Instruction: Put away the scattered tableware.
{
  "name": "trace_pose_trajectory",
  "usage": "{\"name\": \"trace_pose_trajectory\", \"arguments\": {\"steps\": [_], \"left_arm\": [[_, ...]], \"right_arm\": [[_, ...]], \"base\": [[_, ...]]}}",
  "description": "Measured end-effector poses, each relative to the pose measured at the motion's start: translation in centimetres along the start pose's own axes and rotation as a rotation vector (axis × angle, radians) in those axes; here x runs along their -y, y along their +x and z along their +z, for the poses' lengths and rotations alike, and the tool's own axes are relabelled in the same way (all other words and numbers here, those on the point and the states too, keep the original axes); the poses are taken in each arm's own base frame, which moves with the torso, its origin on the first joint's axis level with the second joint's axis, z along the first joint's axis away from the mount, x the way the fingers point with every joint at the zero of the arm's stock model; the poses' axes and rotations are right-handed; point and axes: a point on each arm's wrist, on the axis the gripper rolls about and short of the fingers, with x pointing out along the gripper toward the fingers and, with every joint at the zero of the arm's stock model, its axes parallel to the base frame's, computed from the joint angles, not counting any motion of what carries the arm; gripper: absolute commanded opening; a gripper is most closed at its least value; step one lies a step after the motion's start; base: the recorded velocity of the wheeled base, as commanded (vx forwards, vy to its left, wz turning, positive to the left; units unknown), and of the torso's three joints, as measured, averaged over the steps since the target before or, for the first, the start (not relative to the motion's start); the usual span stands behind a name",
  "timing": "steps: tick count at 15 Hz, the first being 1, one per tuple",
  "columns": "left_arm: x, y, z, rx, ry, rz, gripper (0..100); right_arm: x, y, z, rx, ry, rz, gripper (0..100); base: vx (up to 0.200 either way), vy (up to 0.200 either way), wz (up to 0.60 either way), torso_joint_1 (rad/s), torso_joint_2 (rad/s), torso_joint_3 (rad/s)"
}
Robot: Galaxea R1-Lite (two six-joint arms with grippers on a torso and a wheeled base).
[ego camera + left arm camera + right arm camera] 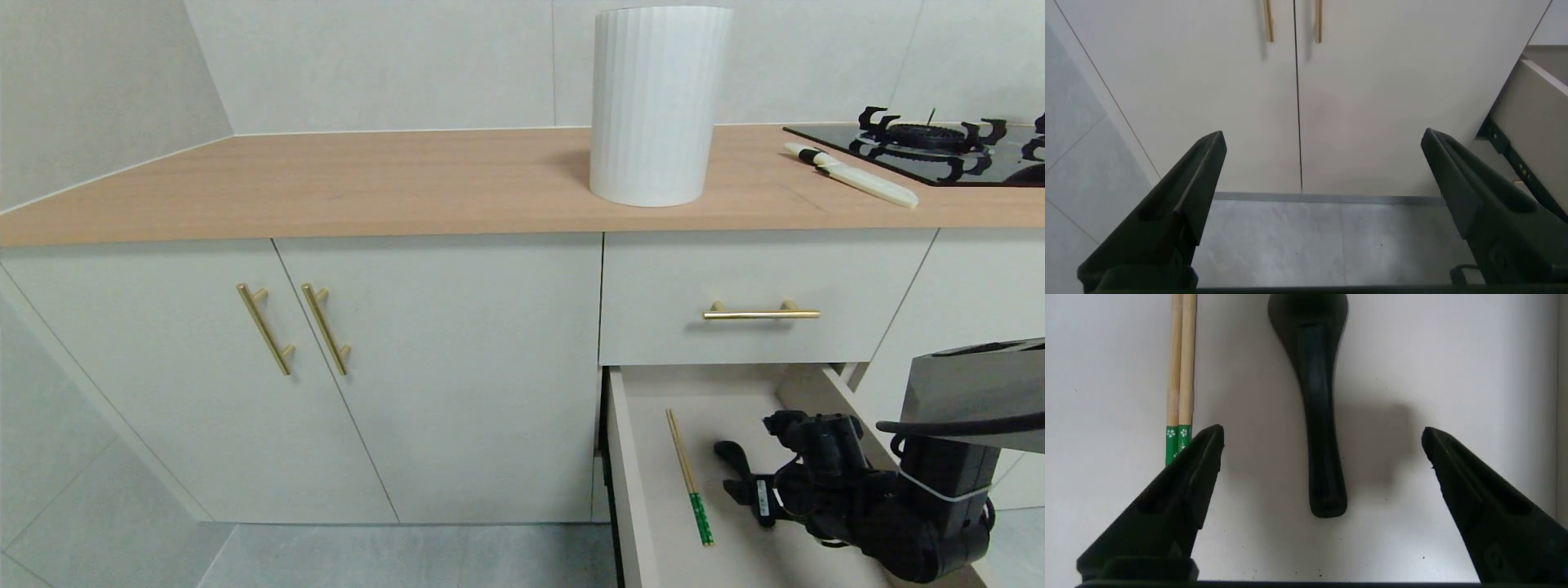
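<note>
Right arm: it is bent low, at the right of the cabinet front, wrist over the pulled-out drawer point(622, 457). My right gripper point(735, 472) points down at the drawer floor. Fingers spread wide, holding nothing.

Spoon point(1319, 416): black, lying flat on the drawer floor directly beneath my right gripper, in the gap between the two fingers. It touches neither finger. The bowl end points away from my wrist and the handle end towards it.

Chopsticks point(690, 478): a pair, side by side with the green ends together, lying on the same drawer floor. They are just beside my right gripper on its left, running along the outside of the left finger and parallel to the spoon.

Left arm: my left gripper point(1323, 140) is held low and level, facing the closed cabinet doors point(1372, 98) with the grey floor point(1315, 237) below it. Fingers spread wide, nothing between them.

Above my right gripper, the upper drawer point(759, 278) is closed. Higher up, on the counter point(367, 180), stand a white ribbed canister point(657, 106), a knife point(853, 175) and the hob point(939, 147).
</note>
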Motion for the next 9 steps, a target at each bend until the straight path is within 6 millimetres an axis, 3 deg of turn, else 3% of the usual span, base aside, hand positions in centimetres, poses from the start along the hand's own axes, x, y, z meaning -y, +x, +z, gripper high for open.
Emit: {"name": "trace_pose_trajectory", "arguments": {"steps": [4, 9], "left_arm": [[0.0, 0.0, 0.0, 0.000, 0.000, 0.000, 100], [0.0, 0.0, 0.0, 0.000, 0.000, 0.000, 100]], "right_arm": [[0.0, -1.7, 1.1, 0.042, 0.004, 0.008, 100], [0.0, -7.9, 4.2, 0.091, 0.001, 0.033, 100]], "base": [[0.000, 0.000, 0.00, 0.000, 0.00, 0.000], [0.000, 0.000, 0.00, 0.000, 0.00, 0.000]]}}
